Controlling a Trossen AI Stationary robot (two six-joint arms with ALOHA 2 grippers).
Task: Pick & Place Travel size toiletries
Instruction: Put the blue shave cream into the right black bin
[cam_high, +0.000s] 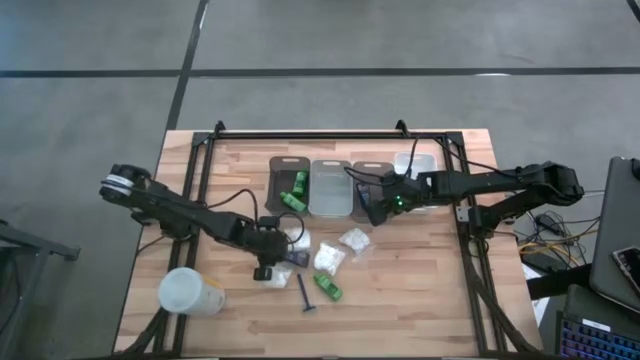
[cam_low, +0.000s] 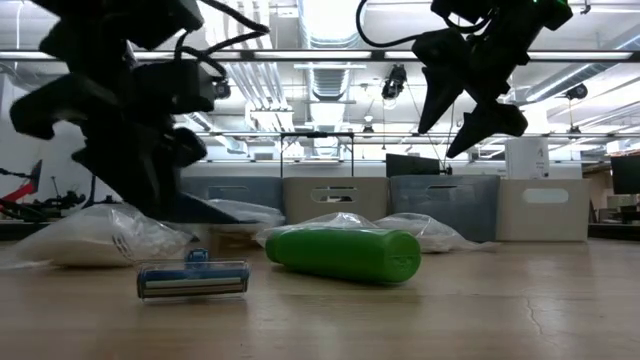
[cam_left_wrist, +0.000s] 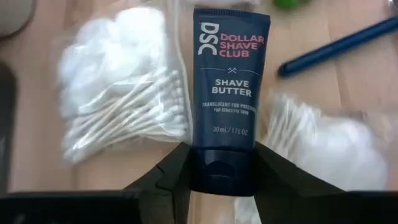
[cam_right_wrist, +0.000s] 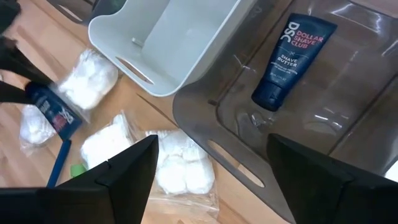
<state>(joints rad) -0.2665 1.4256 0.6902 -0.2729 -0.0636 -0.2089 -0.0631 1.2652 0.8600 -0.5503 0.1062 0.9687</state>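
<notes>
A dark blue shave-butter tube (cam_left_wrist: 225, 81) is held above white packets of cotton swabs (cam_left_wrist: 124, 112) at the table's middle. My left gripper (cam_left_wrist: 221, 152) is shut on the tube; it also shows in the high view (cam_high: 276, 254). My right gripper (cam_right_wrist: 227, 180) is open and empty above a grey bin (cam_right_wrist: 292, 143) that holds a second dark tube (cam_right_wrist: 291, 59); the high view shows it over the bin row (cam_high: 374, 205). A green bottle (cam_high: 328, 289) and a blue razor (cam_high: 305, 293) lie on the table near the front. My left gripper pinches the tube's cap end (cam_left_wrist: 221, 177) between its two fingers (cam_left_wrist: 177, 177), one on each side of the cap. The fingers lie along the tube, low over the table. The tube's flat far end (cam_left_wrist: 231, 18) points away; it is lifted off the table.
Four bins stand in a row at the back: a grey one with green bottles (cam_high: 292, 190), a clear one (cam_high: 332, 188), the grey one (cam_high: 372, 175) and a white one (cam_high: 418, 165). A large white cylinder (cam_high: 190, 292) lies at the front left.
</notes>
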